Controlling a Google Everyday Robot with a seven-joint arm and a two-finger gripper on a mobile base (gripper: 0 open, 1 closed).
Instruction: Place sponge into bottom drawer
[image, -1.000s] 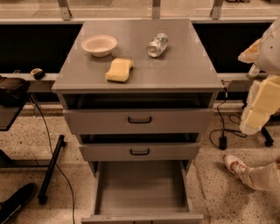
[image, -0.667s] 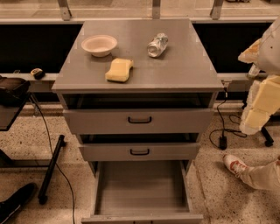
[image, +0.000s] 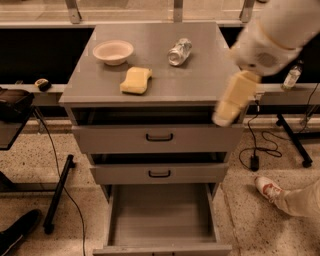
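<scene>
Evidently, reaching for the sponge (image: 136, 80).
The gripper (image: 231, 104) hangs at the cabinet's (image: 200, 82) front corner (open or closed, I cannot tell), holding no sponge, which lies well apart, nearer the bowl (image: 113, 51). Next: cross over it and grasp; the bottom drawer (image: 161, 215) stands open below.

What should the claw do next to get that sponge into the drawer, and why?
Probably swing inward and up over the cabinet top toward the sponge. The claw hangs at the cabinet's front right edge, apart from the sponge, which lies untouched on top; the bottom drawer is already open.
</scene>
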